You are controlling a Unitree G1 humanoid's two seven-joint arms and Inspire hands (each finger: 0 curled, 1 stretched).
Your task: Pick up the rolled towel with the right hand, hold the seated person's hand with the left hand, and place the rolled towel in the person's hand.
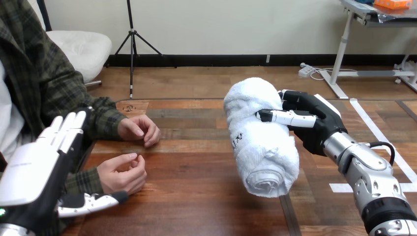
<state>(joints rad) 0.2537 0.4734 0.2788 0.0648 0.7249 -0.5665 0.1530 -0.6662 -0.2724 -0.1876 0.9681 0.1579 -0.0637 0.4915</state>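
Observation:
A white rolled towel (259, 137) is held above the wooden table (196, 172), right of centre, its rolled end facing me. My right hand (307, 123) is shut on it, thumb across the front and fingers behind. My left hand (42, 164) is raised at the lower left with straight fingers, its thumb pointing right just below the person's near hand (122, 173). That hand rests on the table, loosely curled, apart from my left hand. The person's far hand (139, 130) lies on the table behind it.
The person sits at the left side, forearms resting on the table. White tape strips (378, 132) mark the table at the right. A seam (290, 211) runs through the tabletop below the towel.

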